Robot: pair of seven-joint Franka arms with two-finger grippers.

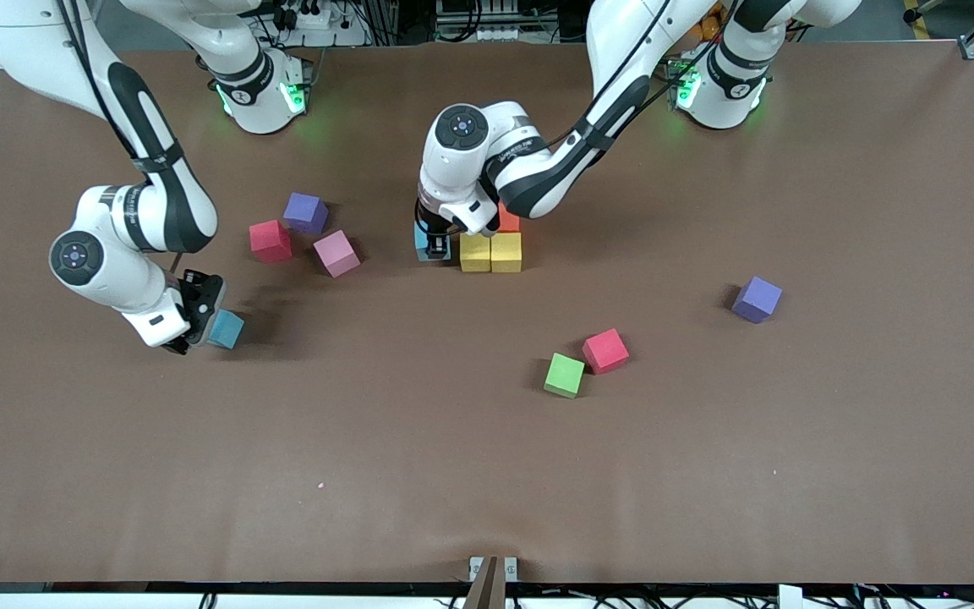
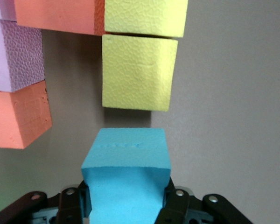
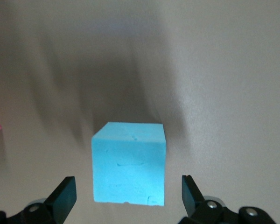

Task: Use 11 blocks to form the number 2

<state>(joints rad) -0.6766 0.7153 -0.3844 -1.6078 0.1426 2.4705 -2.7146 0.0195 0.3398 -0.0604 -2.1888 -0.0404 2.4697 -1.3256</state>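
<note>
My left gripper is shut on a light blue block, low over the table beside a yellow block, with a small gap between them. A second yellow block adjoins the first. Orange blocks and a pale purple block stand close by, partly hidden under the arm in the front view. My right gripper is open at the right arm's end of the table. Another light blue block rests on the table between its fingers, untouched.
A red block, a purple block and a pink block lie between the two grippers. Nearer the front camera sit a green block and a red block. A purple block lies toward the left arm's end.
</note>
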